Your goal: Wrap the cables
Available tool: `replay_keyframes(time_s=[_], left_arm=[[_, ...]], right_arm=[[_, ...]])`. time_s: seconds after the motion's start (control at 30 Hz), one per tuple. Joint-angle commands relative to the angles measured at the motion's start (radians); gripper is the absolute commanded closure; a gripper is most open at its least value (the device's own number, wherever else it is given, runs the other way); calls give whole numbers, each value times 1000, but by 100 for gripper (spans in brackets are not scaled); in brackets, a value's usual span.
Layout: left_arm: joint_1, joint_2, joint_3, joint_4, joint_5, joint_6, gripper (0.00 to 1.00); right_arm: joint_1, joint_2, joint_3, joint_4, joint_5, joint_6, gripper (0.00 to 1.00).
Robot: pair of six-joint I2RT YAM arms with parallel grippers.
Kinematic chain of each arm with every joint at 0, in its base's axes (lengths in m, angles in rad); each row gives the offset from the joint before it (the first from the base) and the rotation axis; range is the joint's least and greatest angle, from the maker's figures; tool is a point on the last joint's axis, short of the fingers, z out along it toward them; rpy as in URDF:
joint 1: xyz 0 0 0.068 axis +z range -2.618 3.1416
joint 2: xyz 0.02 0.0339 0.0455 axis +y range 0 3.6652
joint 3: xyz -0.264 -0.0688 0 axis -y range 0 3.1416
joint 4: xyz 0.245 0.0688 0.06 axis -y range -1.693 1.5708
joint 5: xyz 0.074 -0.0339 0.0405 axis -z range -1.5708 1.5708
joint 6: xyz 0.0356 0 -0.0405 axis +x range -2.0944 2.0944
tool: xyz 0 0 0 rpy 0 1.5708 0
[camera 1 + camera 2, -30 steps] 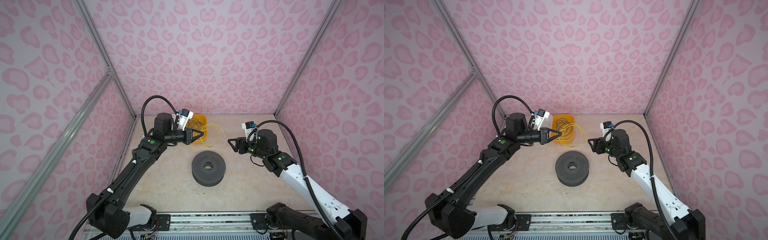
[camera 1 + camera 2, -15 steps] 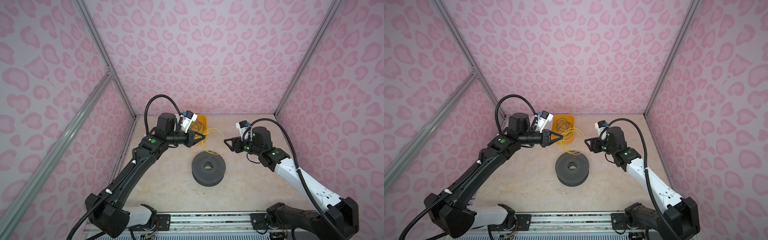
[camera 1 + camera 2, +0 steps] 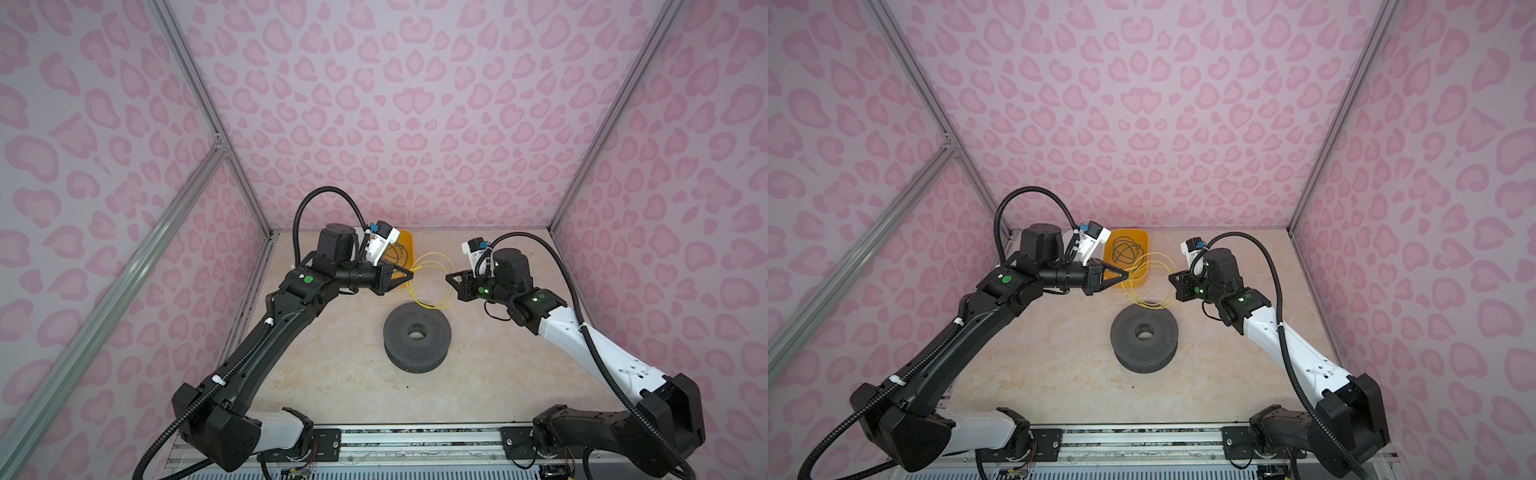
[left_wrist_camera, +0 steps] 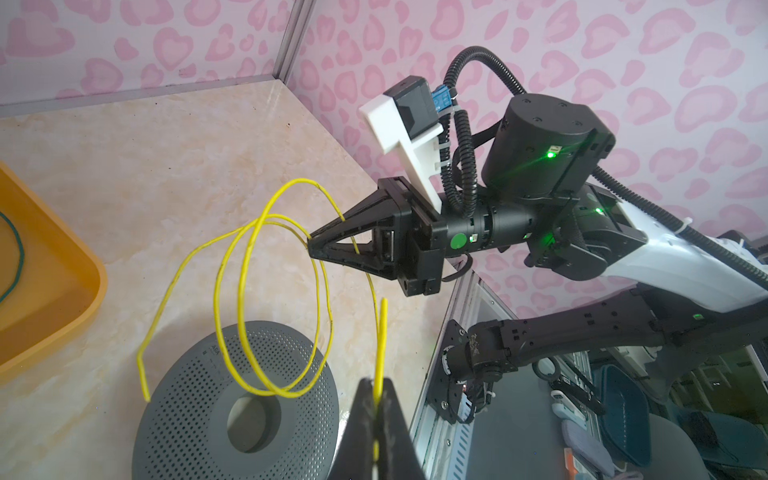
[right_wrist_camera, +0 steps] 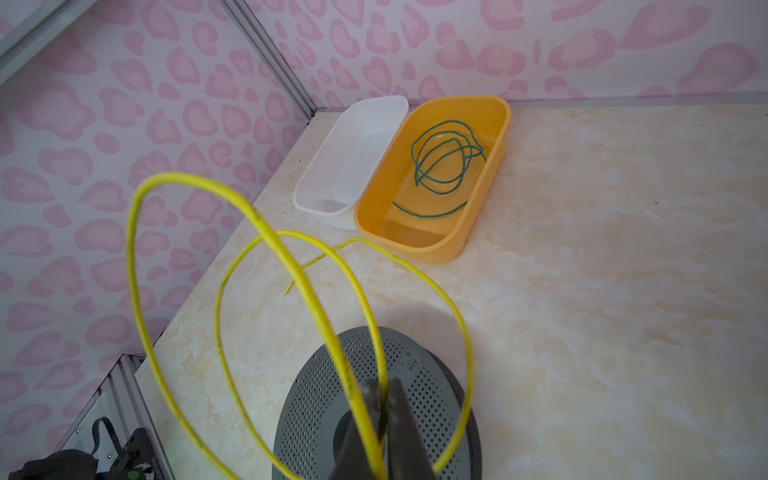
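The yellow cable [image 4: 266,216] hangs in the air in 2 or 3 loose loops between the 2 claws. The green cable [image 5: 428,216] lies coiled in the orange tray [image 5: 436,253], beyond the loops as seen from the right claw, with a white tray [image 5: 353,137] touching the orange one.

The left gripper [image 4: 375,384] is clenched on the yellow cable, and a short piece stands out past its tips. The right gripper [image 5: 384,386] is also clenched, and the yellow wire passes between its tips, so I judge that it grasps the same cable.

The 2 claws point tip to tip, near each other. The held part therefore runs from claw to claw, and the loops sag below that line toward the grey perforated spool [image 3: 399,332]. The spool lies below both claws, about equally near to each. One free end dangles just beside its rim.

I cannot tell if the lowest loop touches the spool or only hangs over it. In both top views the wire is too thin to follow. In the left wrist view it is unclear where the cable continues behind the right claw.
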Motion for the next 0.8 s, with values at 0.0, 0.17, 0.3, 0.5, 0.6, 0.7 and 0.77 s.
replay_keyframes(time_s=[0.0, 0.17, 0.3, 0.5, 0.6, 0.7, 0.77], left_arm=[[0, 5, 8, -13, -33, 28, 91], [-22, -19, -24, -13, -190, 31, 49], [-39, -86, -89, -3, -382, 16, 38], [-187, -150, -70, -72, -795, 80, 37], [-308, -90, 19, -126, -1032, 170, 39], [-380, -4, 89, -120, -1195, 260, 43], [-404, 41, 127, -89, -1297, 311, 45]], right_arm=[[3, -24, -23, 51, 118, 37, 100], [48, -84, -38, 35, 339, 18, 100], [71, -124, -40, 10, 499, -20, 100], [107, -144, -22, -37, 669, -79, 100], [130, -134, -13, -55, 723, -98, 100], [146, -138, -19, -45, 735, -90, 100], [156, -141, -20, -50, 737, -87, 100]])
